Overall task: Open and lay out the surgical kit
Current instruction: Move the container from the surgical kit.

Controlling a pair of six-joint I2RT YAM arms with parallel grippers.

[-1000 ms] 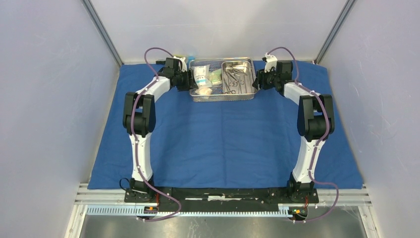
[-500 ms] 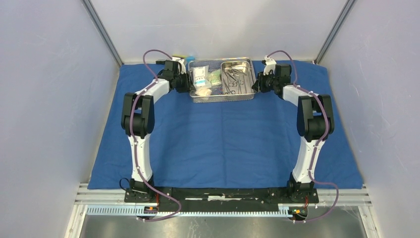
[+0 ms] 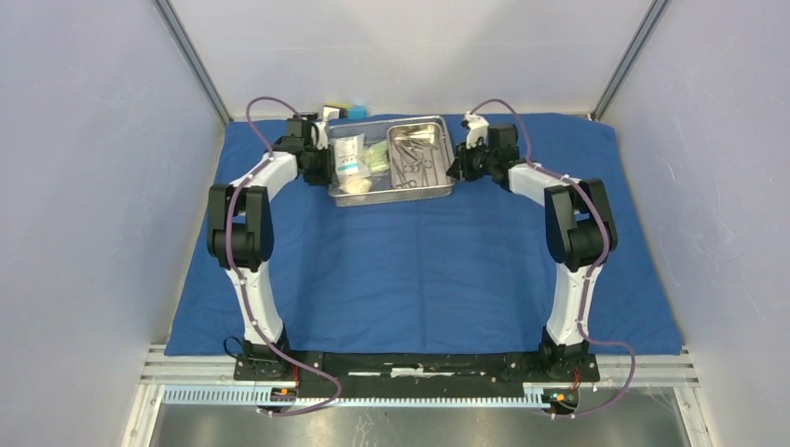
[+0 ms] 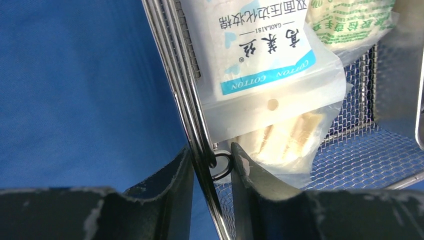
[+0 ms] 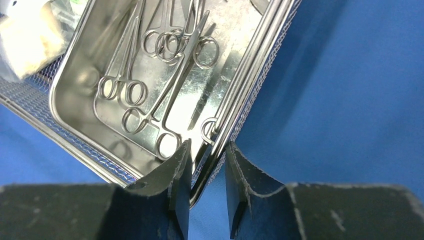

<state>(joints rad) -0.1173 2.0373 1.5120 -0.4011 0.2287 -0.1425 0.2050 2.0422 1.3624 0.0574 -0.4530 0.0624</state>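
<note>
The steel wire-mesh basket sits at the back of the spread blue cloth. Its left half holds white and green packets. Its right half holds the smaller steel pan with slim scissor-like instruments. My left gripper is shut on the basket's left rim, one finger inside by a cotton packet and one outside. My right gripper is shut on the right rim, its inner finger beside the pan and the instruments.
Small yellowish and blue blocks lie behind the basket at the cloth's back edge. Pale walls and slanted metal posts close in the back and both sides. The cloth reaches from the arm bases to the back wall.
Both grippers have shut on the basket's end rims. The basket and both arms have shifted to the left and slightly nearer.
</note>
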